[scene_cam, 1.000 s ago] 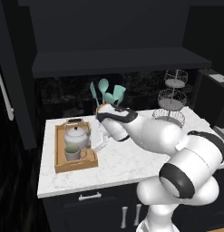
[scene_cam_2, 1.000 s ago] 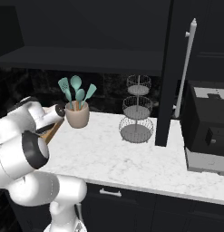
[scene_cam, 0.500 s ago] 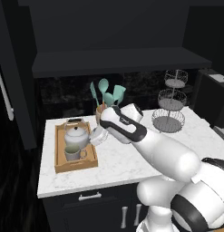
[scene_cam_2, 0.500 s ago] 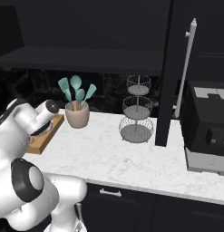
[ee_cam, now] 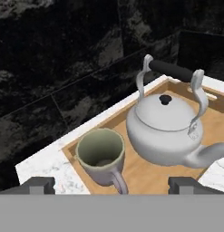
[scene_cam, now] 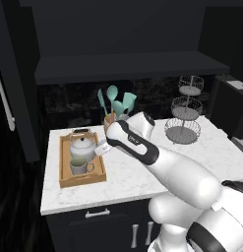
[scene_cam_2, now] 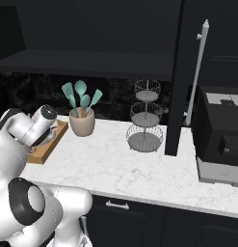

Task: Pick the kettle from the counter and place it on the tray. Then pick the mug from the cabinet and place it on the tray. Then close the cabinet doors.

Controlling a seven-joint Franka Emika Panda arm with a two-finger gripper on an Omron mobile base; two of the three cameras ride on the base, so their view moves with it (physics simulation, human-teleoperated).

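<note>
On the left of the counter [scene_cam: 142, 172], the mug [ee_cam: 102, 156] now sits in the tray [scene_cam: 82, 176] just in front of the kettle [ee_cam: 165, 129]. My gripper [scene_cam: 102, 147] has moved in close on their right, fingers [ee_cam: 38, 185] spread wide and empty. Both things look delivered, so I judge only the cabinet doors [scene_cam_2: 190, 72] remain.

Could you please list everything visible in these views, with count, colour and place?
kettle: one, pale grey-white with dark handle, on the tray, far end.
mug: one, grey-white, pale green inside, on the tray in front of the kettle.
tray: one, light-brown wood, left part of the counter.
counter: one, white marble with grey veins.
utensil pot: one, tan, holding teal utensils, back of the counter.
wire stand: one, grey, three tiers, on the counter.
cabinet doors: two, black with silver bar handles, both open.
appliance: one, dark, counter's right end.
gripper: one, open, empty, beside the tray.
</note>
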